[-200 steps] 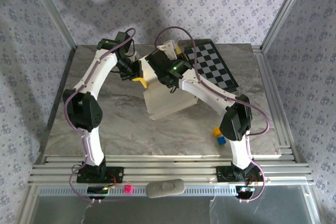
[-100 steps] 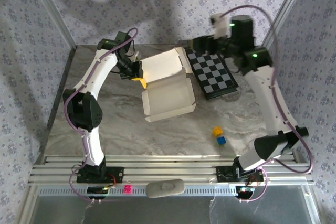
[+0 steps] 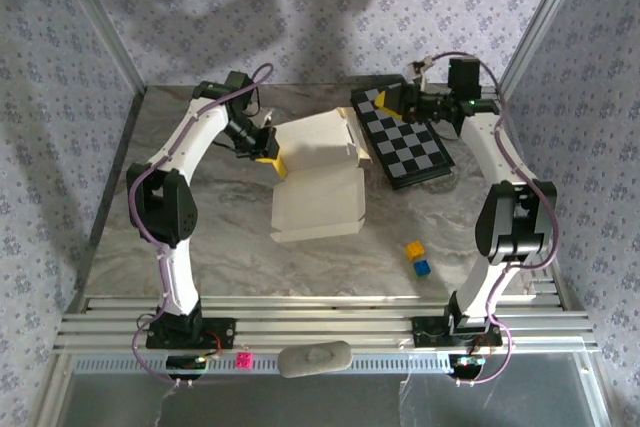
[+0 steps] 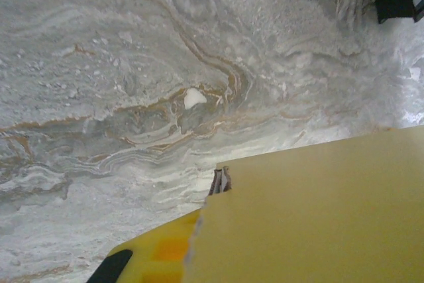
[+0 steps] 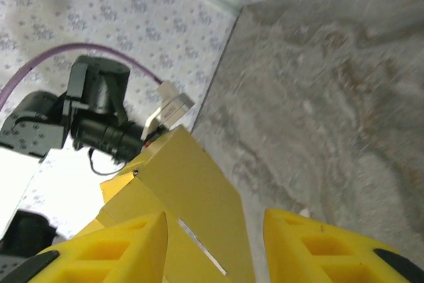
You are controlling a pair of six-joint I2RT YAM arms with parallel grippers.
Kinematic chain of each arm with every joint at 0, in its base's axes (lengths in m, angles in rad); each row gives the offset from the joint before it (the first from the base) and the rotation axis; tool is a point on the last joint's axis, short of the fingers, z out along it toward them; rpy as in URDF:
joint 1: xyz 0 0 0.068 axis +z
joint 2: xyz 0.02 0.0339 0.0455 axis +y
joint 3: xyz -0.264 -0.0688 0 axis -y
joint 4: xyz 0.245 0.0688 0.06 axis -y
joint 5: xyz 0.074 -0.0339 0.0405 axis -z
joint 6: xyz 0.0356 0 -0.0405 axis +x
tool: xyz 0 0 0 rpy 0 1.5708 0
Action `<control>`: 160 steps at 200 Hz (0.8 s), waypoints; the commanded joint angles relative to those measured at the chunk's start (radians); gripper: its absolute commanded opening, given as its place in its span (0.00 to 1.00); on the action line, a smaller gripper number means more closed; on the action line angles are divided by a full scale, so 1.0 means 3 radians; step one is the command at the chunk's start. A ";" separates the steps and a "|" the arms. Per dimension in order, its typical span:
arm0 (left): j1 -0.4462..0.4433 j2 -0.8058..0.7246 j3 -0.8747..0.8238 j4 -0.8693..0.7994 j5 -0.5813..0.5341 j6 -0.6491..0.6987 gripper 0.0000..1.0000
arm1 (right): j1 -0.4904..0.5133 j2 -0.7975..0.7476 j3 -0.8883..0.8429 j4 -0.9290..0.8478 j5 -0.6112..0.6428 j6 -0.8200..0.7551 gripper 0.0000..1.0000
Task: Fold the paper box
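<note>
- Your left fingers (image 3: 268, 157) are pinching fully closed on the paper box (image 3: 318, 202), at the left end of its back flap. In the left wrist view the yellow sheet is running right alongside the finger.
- Your right fingers (image 5: 318, 246) are standing partly apart with nothing between them. You're holding them up at the back of the table (image 3: 200, 237), over the far-left corner of the chequered board (image 3: 405, 137). They're pointing toward the box and staying clear of it.
- The paper box is sitting mid-table with its pale inside facing up. The tray half is lying flat toward the near edge, and the back flap is tilting up behind it.
- The box's right edge is lying just beside the board's left edge; I can't tell if they're touching.
- A yellow cube (image 3: 413, 249) and a blue cube (image 3: 421, 267) are sitting together near-right of the box, apart from it.
</note>
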 commanded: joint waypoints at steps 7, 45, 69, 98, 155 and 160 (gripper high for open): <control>0.0026 -0.0034 -0.0044 0.0070 0.0227 0.0137 0.00 | 0.0122 -0.0094 -0.0055 -0.0034 -0.0412 -0.0107 0.43; 0.0041 -0.0006 -0.0035 0.0080 0.0291 0.0123 0.00 | 0.0255 -0.0083 -0.0132 -0.0314 -0.0398 -0.0362 0.41; 0.0052 0.0015 -0.0020 0.0083 0.0309 0.0105 0.00 | 0.0299 -0.0115 -0.0184 -0.0382 -0.0362 -0.0433 0.41; 0.0054 0.0032 -0.0010 0.0077 0.0307 0.0082 0.00 | 0.0331 -0.0193 -0.0203 -0.0384 -0.0312 -0.0430 0.41; 0.0052 0.0017 0.0011 0.0068 0.0253 0.0008 0.00 | 0.0435 -0.0272 -0.0180 -0.0503 0.0032 -0.0543 0.40; 0.0052 0.0018 0.0016 0.0064 0.0246 -0.0006 0.00 | 0.0445 -0.0294 -0.0181 -0.0500 0.0078 -0.0556 0.40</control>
